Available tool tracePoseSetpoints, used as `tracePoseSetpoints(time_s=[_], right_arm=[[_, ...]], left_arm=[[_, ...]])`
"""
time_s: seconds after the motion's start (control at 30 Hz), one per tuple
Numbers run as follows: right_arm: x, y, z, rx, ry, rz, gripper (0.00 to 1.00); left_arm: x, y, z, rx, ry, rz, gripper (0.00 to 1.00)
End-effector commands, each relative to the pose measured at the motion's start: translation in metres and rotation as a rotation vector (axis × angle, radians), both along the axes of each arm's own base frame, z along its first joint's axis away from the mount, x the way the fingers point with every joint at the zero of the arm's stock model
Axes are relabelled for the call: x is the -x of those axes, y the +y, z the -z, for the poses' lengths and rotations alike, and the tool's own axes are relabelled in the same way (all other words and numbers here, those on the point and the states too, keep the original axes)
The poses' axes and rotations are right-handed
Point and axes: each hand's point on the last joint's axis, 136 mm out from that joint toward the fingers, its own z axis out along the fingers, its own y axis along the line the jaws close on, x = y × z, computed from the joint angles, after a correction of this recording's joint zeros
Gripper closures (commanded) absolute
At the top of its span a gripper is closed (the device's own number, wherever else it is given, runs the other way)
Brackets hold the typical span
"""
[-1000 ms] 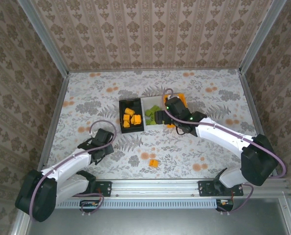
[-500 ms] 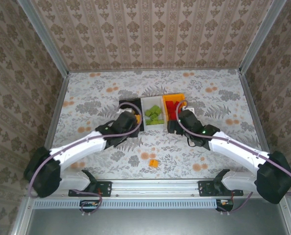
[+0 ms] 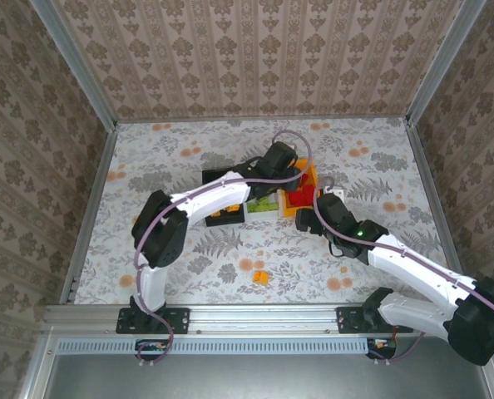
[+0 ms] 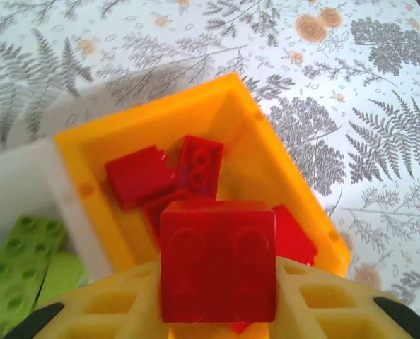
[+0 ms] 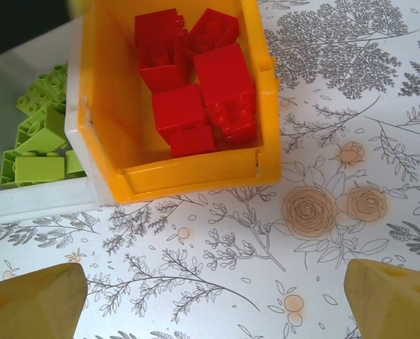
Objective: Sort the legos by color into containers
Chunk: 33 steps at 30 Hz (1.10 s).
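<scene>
red brick (image 4: 217, 254) clamped in left gripper (image 4: 217, 300) — above orange bin (image 4: 270, 159).

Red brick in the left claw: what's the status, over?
Left gripper shut on red brick, above orange bin. Right gripper open, empty, near side of bin. One orange-yellow brick loose on table.

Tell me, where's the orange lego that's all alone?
In the top view, the orange lego lies on the table near the front rail, between the two arms' bases, well in front of the bins.
</scene>
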Motion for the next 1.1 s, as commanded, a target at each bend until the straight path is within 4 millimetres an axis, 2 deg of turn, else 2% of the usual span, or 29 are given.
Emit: tracePoseSetpoints(time_s=[0.0,0.13,0.23,0.3,0.4,0.57,0.67,0.73,0.9,1.07], right_arm=[[0.006,-0.011,0.003,0.021,0.013,0.028,0.05],[0.006,-0.011,0.002,0.022,0.012,0.022,0.05],[0.005,-0.011,0.001,0.021,0.008,0.021,0.05],[0.004,-0.010,0.001,0.020,0.008,0.022,0.04],[0.001,-0.007,0.002,0.015,0.006,0.017,0.04],[-0.003,-0.002,0.008,0.008,0.017,0.010,0.04],[-0.005,0.001,0.011,0.005,0.024,0.004,0.04],[-0.006,0.001,0.013,0.008,0.028,0.006,0.04],[-0.008,0.004,0.017,0.010,0.038,0.000,0.04],[-0.008,0.004,0.015,0.008,0.030,-0.002,0.04]], left_arm=[[-0.012,0.001,0.000,-0.030,0.024,0.022,0.47],[-0.012,0.010,-0.016,-0.005,0.011,0.006,0.31],[0.007,0.023,-0.027,0.022,0.012,0.018,0.21],[0.032,0.035,-0.024,0.016,0.036,0.041,0.16],[0.080,0.057,-0.004,-0.048,0.096,0.106,0.09],[0.170,0.103,0.044,-0.215,0.245,0.231,0.05],[0.217,0.118,0.062,-0.268,0.329,0.309,0.04],[0.241,0.119,0.068,-0.290,0.362,0.359,0.04],[0.276,0.112,0.085,-0.371,0.406,0.449,0.06],[0.282,0.117,0.110,-0.484,0.429,0.450,0.17]])
